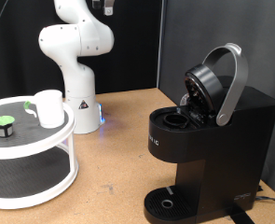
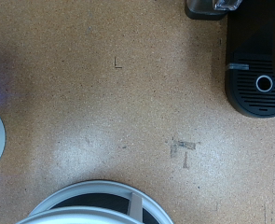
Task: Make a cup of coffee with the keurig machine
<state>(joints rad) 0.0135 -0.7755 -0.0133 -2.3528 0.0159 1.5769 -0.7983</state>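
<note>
The white cup (image 1: 49,107) stands on the top tier of a white round stand (image 1: 53,140) at the exterior view's left, its green-tinted handle turned left. The black keurig machine (image 1: 212,140) stands at the right with its silver-grey handle (image 1: 232,84) raised and the brew head open. It also shows in the wrist view (image 2: 258,56) with its round drip base (image 2: 264,83). Only a dark bit of my gripper (image 1: 103,6) shows at the exterior view's top edge, high above the table and far from both. No fingers show in the wrist view.
A small black pod with a green top (image 1: 3,122) sits on the stand left of the cup. The stand's rim shows in the wrist view (image 2: 90,198). The arm's white base (image 1: 79,103) stands behind the stand. The table (image 1: 118,159) is brown particle board.
</note>
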